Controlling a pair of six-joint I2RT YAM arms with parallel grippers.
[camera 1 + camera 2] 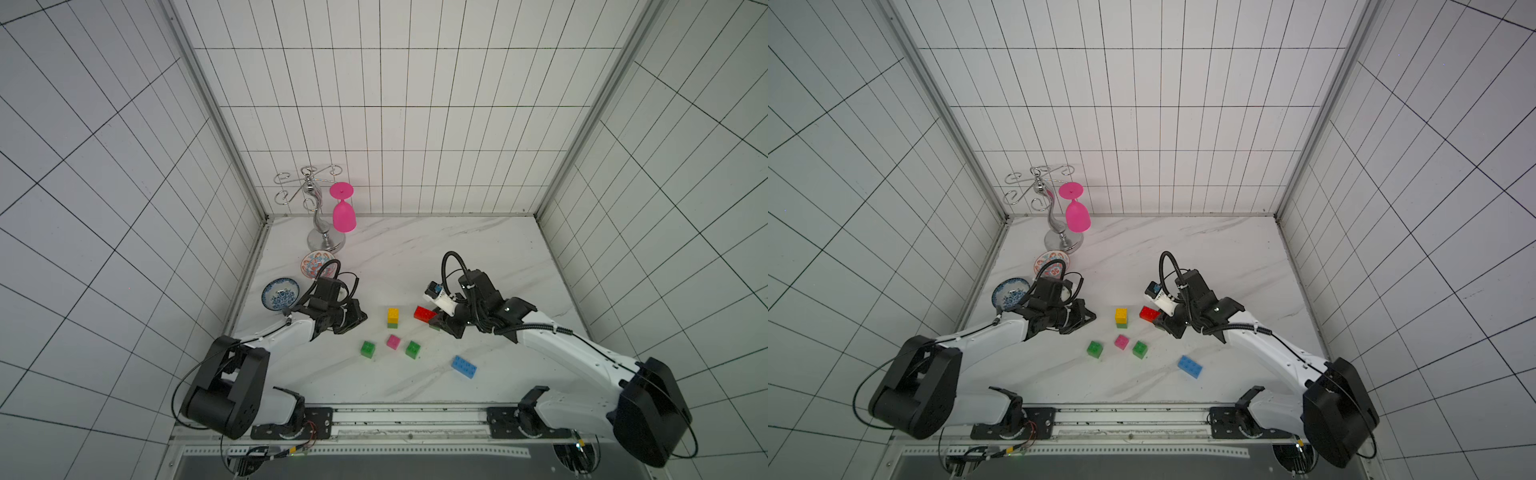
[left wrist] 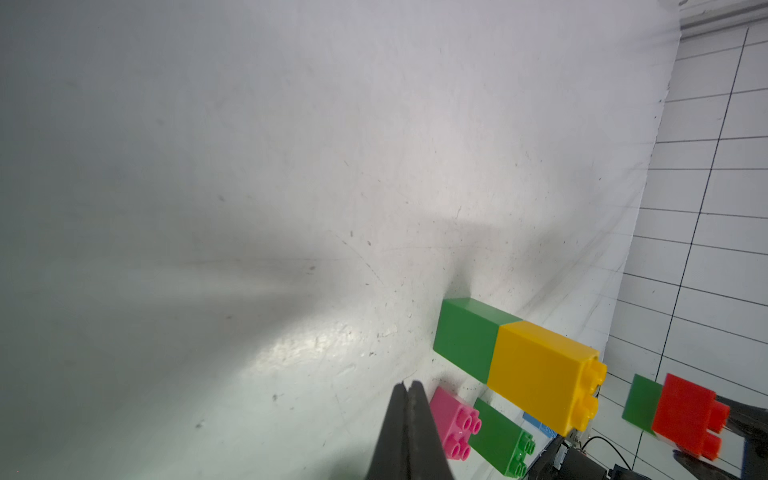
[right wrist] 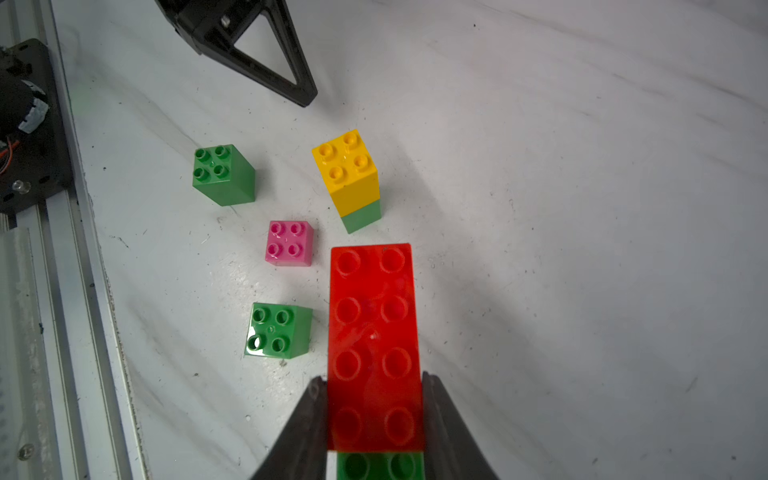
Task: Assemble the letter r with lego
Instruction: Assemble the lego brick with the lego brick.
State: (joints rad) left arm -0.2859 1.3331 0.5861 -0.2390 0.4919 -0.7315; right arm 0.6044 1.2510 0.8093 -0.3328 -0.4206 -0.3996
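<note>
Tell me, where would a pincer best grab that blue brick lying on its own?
Across the blue brick's two long sides, at mid-length, coming straight down from above. It lies flat with its studs up and is narrowest that way, so a modest opening should span it. Nothing else crowds it, which leaves room on both sides.

Robot lab cell; gridded walls; rail-mounted arms.

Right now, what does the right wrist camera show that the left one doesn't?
Right wrist only: a lone green studded plastic cube and the grey metal rail. Left wrist only: the tiled wall and a sliver of blue brick. Both: a yellow cube atop a green base cube, a pink cube, another green cube, and the long red brick in the right gripper.
</note>
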